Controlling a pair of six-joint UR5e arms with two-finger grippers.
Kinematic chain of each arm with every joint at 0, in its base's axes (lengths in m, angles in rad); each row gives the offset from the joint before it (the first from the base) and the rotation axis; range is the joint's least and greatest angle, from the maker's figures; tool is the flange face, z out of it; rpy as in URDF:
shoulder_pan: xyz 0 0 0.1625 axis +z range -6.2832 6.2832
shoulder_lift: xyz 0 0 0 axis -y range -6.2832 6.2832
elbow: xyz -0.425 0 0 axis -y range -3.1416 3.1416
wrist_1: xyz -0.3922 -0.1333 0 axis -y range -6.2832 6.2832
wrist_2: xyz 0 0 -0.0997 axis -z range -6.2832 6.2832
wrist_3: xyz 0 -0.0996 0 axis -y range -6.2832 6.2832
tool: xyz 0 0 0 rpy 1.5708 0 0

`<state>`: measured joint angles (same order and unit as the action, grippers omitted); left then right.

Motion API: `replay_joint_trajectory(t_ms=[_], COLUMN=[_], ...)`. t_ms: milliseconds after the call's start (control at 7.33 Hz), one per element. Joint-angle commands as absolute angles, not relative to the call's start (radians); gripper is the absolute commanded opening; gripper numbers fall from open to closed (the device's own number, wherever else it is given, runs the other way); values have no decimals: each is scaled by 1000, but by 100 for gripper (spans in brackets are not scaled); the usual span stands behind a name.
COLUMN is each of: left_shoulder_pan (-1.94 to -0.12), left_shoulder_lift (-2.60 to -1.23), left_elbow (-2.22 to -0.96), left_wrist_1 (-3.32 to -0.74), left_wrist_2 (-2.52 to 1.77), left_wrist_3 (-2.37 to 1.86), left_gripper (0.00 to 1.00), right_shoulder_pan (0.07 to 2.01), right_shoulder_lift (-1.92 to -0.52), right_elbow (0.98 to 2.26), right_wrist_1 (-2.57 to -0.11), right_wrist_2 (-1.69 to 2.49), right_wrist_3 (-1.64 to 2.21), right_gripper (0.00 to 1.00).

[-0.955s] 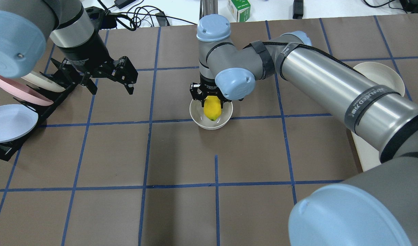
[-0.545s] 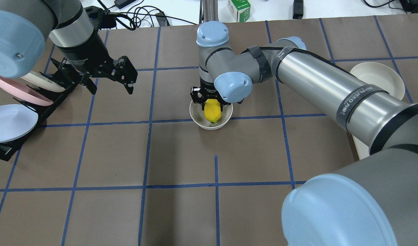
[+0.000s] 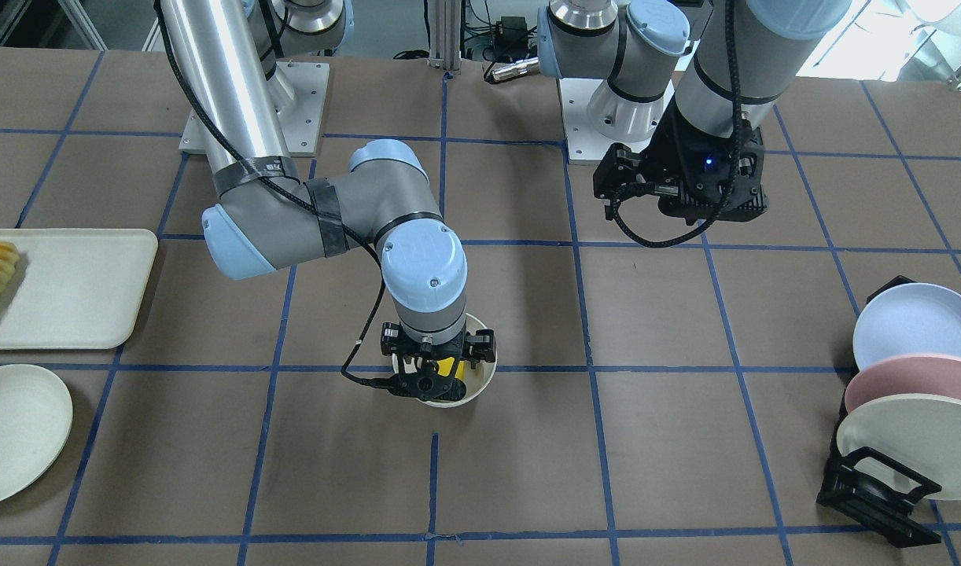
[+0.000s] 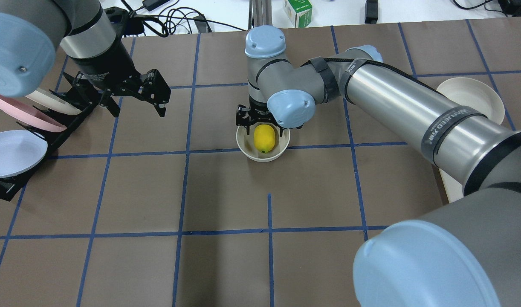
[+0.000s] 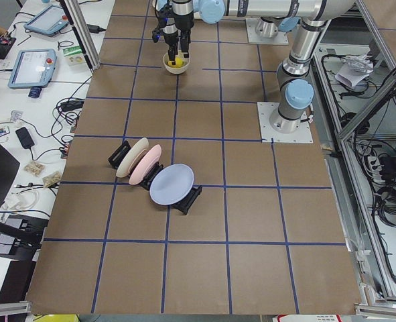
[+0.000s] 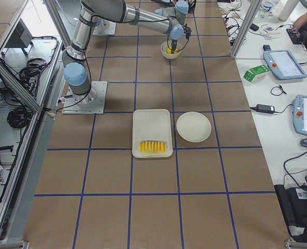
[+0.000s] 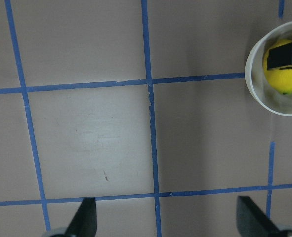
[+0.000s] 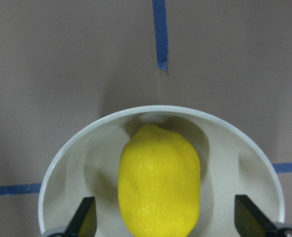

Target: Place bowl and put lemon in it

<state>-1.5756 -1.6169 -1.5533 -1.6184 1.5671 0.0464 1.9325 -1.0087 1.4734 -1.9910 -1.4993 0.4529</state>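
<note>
1. We see the right gripper (image 8: pixel 166 219) with its fingers spread wide on either side of the lemon (image 8: pixel 159 180), touching neither flank.
2. The lemon lies on its own inside the bowl (image 4: pixel 260 157), long axis in line with the wrist camera's view.
3. The bowl stands upright on the table (image 4: pixel 311 192), straddling a blue tape line near the middle.
4. We find the left gripper (image 4: pixel 139 108) well apart from the bowl, jaws spread and empty, above bare table.
5. Well away from it stands the plate rack (image 4: pixel 68 123) holding cream, pink and blue plates.
</note>
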Motion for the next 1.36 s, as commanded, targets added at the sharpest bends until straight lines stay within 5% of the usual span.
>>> replay_joint_trajectory(t_ms=[0, 409, 1227], left_shoulder_pan=[-1575, -1578, -1578], left_shoulder_lift=[-1618, -1605, -1605], left_elbow=[-1554, -1554, -1554], left_wrist_1=[-1618, -1618, -1618], left_wrist_2=[1571, 1571, 1571], left_wrist_3=[48, 48, 48], left_gripper=[100, 100, 100], right_shoulder_pan=[1912, 1713, 1551], right_shoulder_lift=[-1113, -1346, -1465], right_elbow=[1467, 1479, 1485], right_wrist_1=[-1901, -1747, -1569], right_wrist_2=[-1514, -1621, -1600], right_wrist_3=[434, 337, 186], right_gripper=[100, 100, 100])
